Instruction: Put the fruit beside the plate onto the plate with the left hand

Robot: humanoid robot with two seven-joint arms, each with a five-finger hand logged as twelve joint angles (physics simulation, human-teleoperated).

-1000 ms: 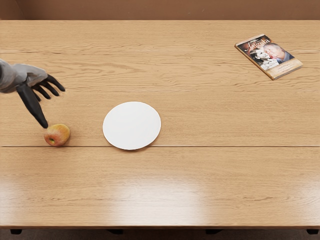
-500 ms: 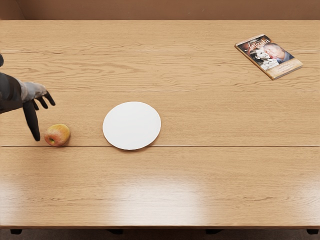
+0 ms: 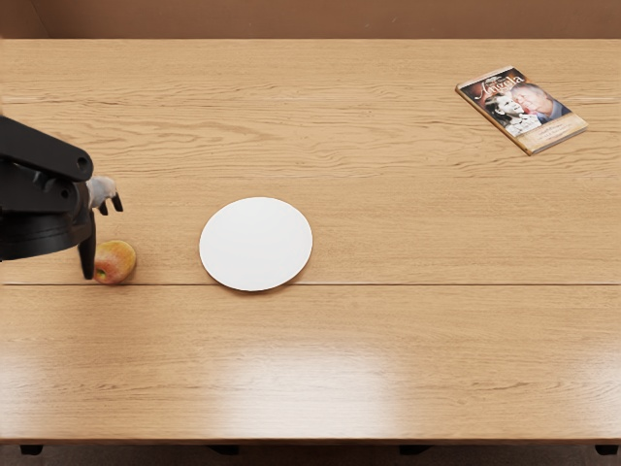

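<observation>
Apple (image 3: 115, 261) sits on the table (image 3: 388, 340) just right of the left hand (image 3: 100, 192), whose spread fingers hold nothing, one reaching down at its left side, the plate (image 3: 256, 243) well beyond to the right

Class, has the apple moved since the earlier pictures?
No. The apple still lies left of the plate, with the same gap as before.

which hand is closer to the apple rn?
Left. The left hand is just left of the apple, with one finger reaching down beside it; whether they touch is unclear. The right hand is out of view.
</observation>
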